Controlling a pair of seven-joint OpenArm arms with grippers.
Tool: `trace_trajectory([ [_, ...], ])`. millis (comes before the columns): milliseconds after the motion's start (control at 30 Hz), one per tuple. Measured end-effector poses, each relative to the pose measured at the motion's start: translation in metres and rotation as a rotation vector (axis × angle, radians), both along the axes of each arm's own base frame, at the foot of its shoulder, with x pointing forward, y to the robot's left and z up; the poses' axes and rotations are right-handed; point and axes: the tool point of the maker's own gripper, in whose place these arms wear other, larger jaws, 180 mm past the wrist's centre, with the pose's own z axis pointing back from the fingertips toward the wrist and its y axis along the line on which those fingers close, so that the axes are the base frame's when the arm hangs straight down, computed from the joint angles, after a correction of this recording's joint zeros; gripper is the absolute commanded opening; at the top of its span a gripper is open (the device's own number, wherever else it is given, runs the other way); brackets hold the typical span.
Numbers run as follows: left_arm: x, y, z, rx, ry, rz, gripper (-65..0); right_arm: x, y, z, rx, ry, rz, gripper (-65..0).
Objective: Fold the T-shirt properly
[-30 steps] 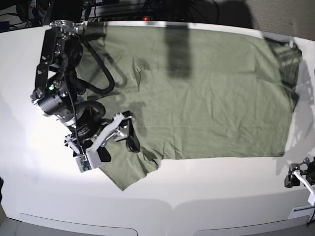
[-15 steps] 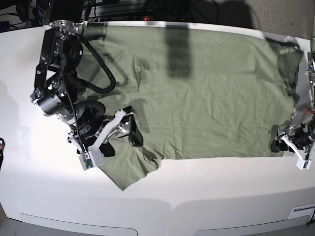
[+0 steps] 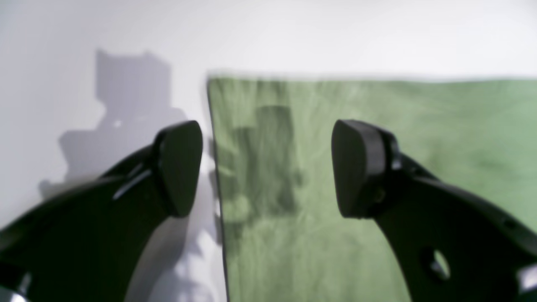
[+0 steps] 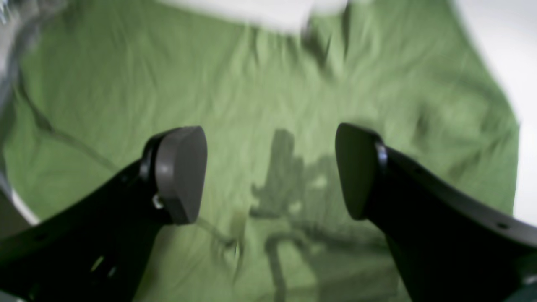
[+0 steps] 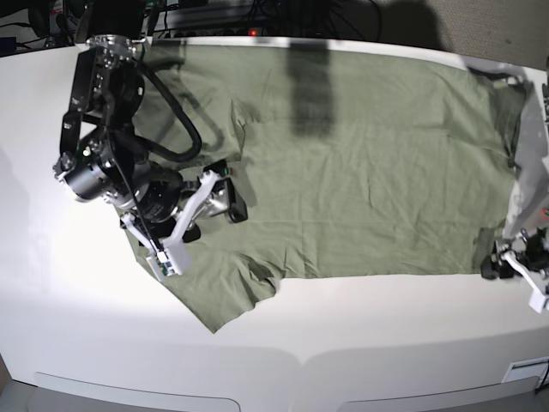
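The sage-green T-shirt point(image 5: 360, 163) lies spread flat and wrinkled across the white table point(image 5: 343, 335), with one sleeve point(image 5: 223, 296) pointing toward the front edge. My right gripper point(image 5: 214, 221) hovers open above the shirt's left part, near that sleeve. In the right wrist view the right gripper point(image 4: 268, 172) has only green cloth point(image 4: 260, 75) under its spread fingers. At the shirt's front right corner my left gripper point(image 5: 499, 263) stands open. In the left wrist view the left gripper point(image 3: 268, 167) straddles the cloth edge point(image 3: 216, 167): one finger over bare table, the other over the shirt point(image 3: 440, 138).
Dark cables and equipment point(image 5: 257, 13) line the table's back edge. The right arm's black hose point(image 5: 184, 129) loops over the shirt's upper left part. Bare white table lies left of the shirt and along the front.
The right gripper has moved back from the sleeve toward the shirt's body. The left gripper came in from the front right corner of the table to the shirt's corner.
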Motion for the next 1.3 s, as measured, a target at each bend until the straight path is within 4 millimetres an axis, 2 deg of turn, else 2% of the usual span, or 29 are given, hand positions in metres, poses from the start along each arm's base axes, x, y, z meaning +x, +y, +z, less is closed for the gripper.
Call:
trace_trajectory([
  [67, 0.004, -0.006, 0.022, 0.010, -0.069, -0.037, -19.5, -0.002, -0.001, -0.002, 0.009, 0.001, -0.007, -17.5],
  [133, -0.007, -0.015, 0.025, 0.064, -0.090, -0.099, -19.5, -0.008, -0.003, -0.009, 0.001, 0.025, -0.010, -17.5],
  [267, -0.056, -0.049, -0.005, 0.175, -0.040, -0.233, -19.5, -0.022, -0.017, -0.029, -0.088, 0.103, -0.033, -17.5],
  [333, -0.073, -0.057, -0.010, 0.264, -0.043, -0.233, -19.5, -0.028, -0.029, -0.039, -0.154, 0.125, -0.060, -17.5],
  [433, -0.095, -0.071, 0.001, 0.350, -0.081, -0.216, -19.5, -0.042, -0.038, -0.055, -0.203, 0.143, -0.075, -17.5],
  [567, -0.128, -0.086, 0.017, 0.344, -0.143, -0.145, -19.5, -0.073, -0.042, -0.079, -0.223, 0.195, -0.084, -17.5],
  [667, -0.153, -0.078, 0.023, 0.329, -0.150, -0.072, -19.5, -0.095, -0.041, -0.092, -0.219, 0.243, -0.079, -17.5],
  [767, -0.182, -0.071, 0.007, 0.300, -0.093, 0.000, -19.5, -0.106, -0.043, -0.097, -0.218, 0.268, -0.085, -17.5],
  [900, -0.225, -0.081, -0.025, 0.258, 0.022, 0.007, -19.5, -0.106, -0.055, -0.097, -0.222, 0.269, -0.121, -17.5],
  [1100, -0.246, -0.091, -0.037, 0.293, 0.005, 0.008, -19.5, -0.107, -0.066, -0.101, -0.225, 0.283, -0.157, -17.5],
  [1300, -0.246, -0.092, -0.037, 0.287, 0.003, 0.012, -19.5, -0.120, -0.067, -0.132, -0.184, 0.370, -0.169, -17.5],
])
